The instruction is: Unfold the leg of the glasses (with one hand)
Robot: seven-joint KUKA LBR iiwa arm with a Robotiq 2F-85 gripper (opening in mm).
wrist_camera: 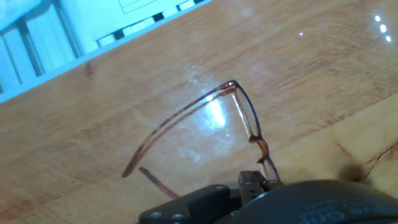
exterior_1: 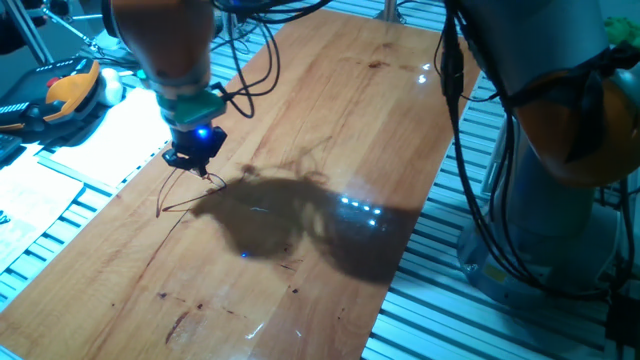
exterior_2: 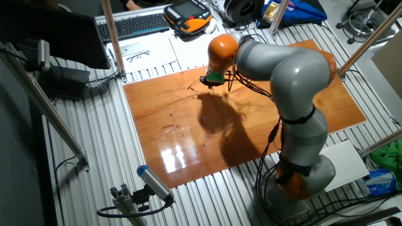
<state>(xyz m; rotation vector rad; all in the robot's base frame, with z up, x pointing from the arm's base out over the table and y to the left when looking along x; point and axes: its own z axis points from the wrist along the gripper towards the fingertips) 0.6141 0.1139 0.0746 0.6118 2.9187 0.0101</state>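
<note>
- We see the pincer (exterior_1: 196,158) low over the desk (exterior_1: 330,120), near its far-left edge in one fixed view, with the glasses (exterior_1: 185,195) right at its tip and trailing from it toward the camera.
- In the hand view the glasses (wrist_camera: 239,118) lie straight ahead of the pincer (wrist_camera: 252,183): the frame front runs away from the fingers to a far corner, and one leg (wrist_camera: 177,121) swings back from that corner, splayed wide from the frame.
- A second leg (wrist_camera: 155,180) shows as a short stub just beside the pincer body, on the same side as the first.
- The near end of the frame meets the fingertips, so we judge the pincer closed on the glasses there; the contact itself is half hidden by the hand.
- For us the next move turns on that far corner hinge: the leg's long axis lies oblique to the frame, its free end well away from the pincer.
</note>
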